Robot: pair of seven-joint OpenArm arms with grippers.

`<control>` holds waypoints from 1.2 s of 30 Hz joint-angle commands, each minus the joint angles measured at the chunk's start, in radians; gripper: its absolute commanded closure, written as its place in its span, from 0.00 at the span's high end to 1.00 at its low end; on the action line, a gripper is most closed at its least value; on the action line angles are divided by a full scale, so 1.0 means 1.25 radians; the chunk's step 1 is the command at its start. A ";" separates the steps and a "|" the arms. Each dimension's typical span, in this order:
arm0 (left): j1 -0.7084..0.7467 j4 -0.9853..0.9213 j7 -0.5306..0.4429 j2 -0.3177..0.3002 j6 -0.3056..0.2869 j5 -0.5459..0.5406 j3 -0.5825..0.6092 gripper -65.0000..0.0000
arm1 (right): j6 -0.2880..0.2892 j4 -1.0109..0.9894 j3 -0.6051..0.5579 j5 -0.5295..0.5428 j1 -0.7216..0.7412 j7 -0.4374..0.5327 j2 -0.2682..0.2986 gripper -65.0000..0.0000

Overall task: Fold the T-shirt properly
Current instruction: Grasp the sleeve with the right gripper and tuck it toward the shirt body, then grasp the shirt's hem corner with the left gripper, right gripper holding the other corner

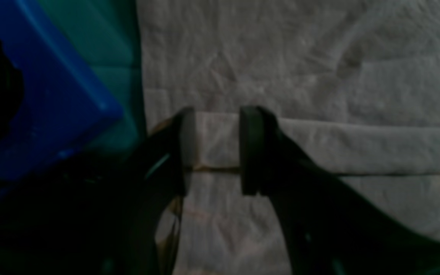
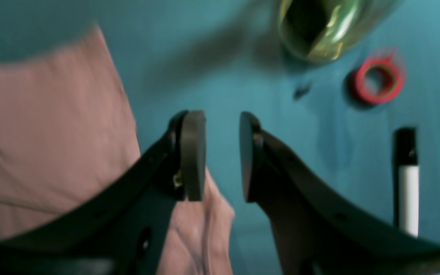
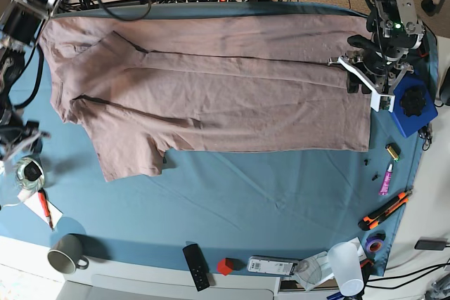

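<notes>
The dusty-pink T-shirt [image 3: 211,82] lies spread across the teal table cloth, collar end to the left and hem to the right. A long fold runs along its upper part. My left gripper [image 1: 216,149] is open at the shirt's right end [image 3: 358,79]. Its fingers hover above a folded ridge of fabric [image 1: 319,145]. My right gripper [image 2: 222,156] is open and empty over bare teal cloth. It is just beside a sleeve of the shirt [image 2: 52,126], at the table's left edge [image 3: 21,142].
A blue box [image 3: 413,107] sits just right of the hem and shows in the left wrist view [image 1: 52,95]. A red tape roll [image 2: 376,80], a marker [image 2: 407,179] and a glass [image 2: 319,26] lie near my right gripper. A mug [image 3: 67,254], a remote [image 3: 197,266] and tools line the front edge.
</notes>
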 commanded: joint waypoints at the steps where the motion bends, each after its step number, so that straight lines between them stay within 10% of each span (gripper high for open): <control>1: -0.002 0.014 -0.014 -0.005 -0.001 -0.005 -0.002 0.31 | -0.003 -0.003 0.005 -0.008 0.034 0.016 0.020 0.24; 15: -0.002 0.014 -0.014 -0.005 -0.001 -0.005 -0.002 0.31 | 0.060 -0.431 -0.234 0.010 0.268 0.109 -0.005 0.18; 23: -0.002 0.014 -0.014 -0.005 -0.001 -0.005 -0.002 0.31 | 0.043 -0.492 -0.240 -0.126 0.312 0.175 -0.107 0.18; 26: -0.002 0.014 -0.014 -0.005 -0.001 -0.005 -0.002 0.31 | -0.032 -0.492 -0.240 -0.195 0.299 0.187 -0.134 0.18; 36: -0.005 0.014 -0.031 -0.005 -0.001 -0.005 -0.002 0.31 | -0.016 -0.492 -0.240 -0.178 0.280 0.155 -0.108 0.18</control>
